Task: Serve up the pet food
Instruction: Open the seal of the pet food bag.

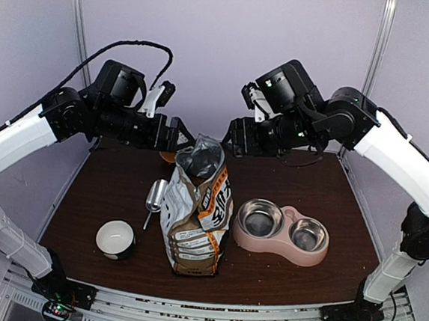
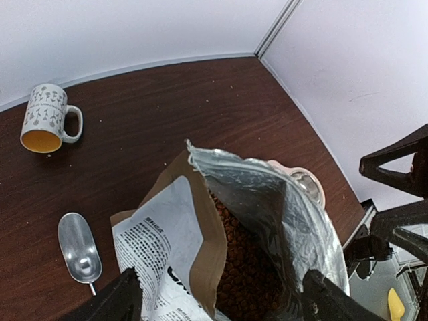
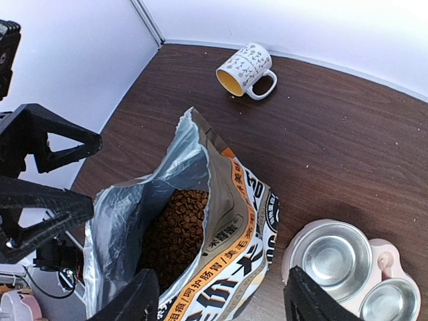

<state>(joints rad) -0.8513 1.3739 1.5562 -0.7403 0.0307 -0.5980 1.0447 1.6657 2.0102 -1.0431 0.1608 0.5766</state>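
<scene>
Left end effector (image 2: 221, 281) and right end effector (image 3: 217, 291) gape empty above the tan printed bag (image 1: 194, 219); its loose reddish-brown kibble (image 3: 177, 227) pours, so I'd scoop, not pinch.

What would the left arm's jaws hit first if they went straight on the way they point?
Probably the open bag: its mouth sits between the jaws, kibble just inside. Depth is hard to judge.

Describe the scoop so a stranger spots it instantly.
On the table, find the tall printed bag at the centre. Just left of it lies the scoop. Unlike the round white cup nearby, it is silvery, trough-shaped, thin-handled.
</scene>
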